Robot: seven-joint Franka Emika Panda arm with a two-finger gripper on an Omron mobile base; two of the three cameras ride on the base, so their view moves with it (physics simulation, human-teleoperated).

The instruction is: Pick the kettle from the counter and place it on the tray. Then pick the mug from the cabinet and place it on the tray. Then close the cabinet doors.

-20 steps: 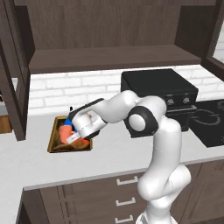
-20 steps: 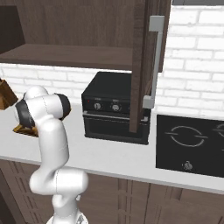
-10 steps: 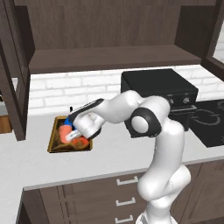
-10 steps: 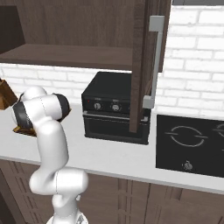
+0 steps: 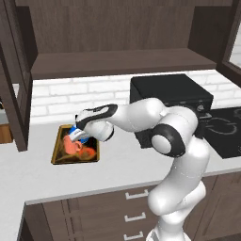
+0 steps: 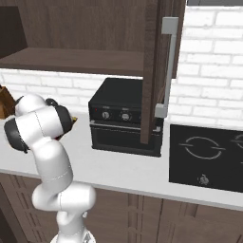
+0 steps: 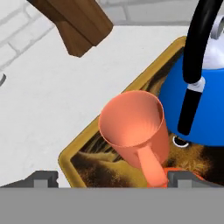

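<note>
On the tray we count one mug and one kettle, standing just beside each other on the dark picture, the kettle's black handle arching over it. Our end effector hangs over the mug with its fingers spread wide on either side of the mug's handle, gripping nothing; a second ago they were narrower. Beyond the tray on the bench stand a wooden block and one black oven. Both cabinet doors hang open.
</note>
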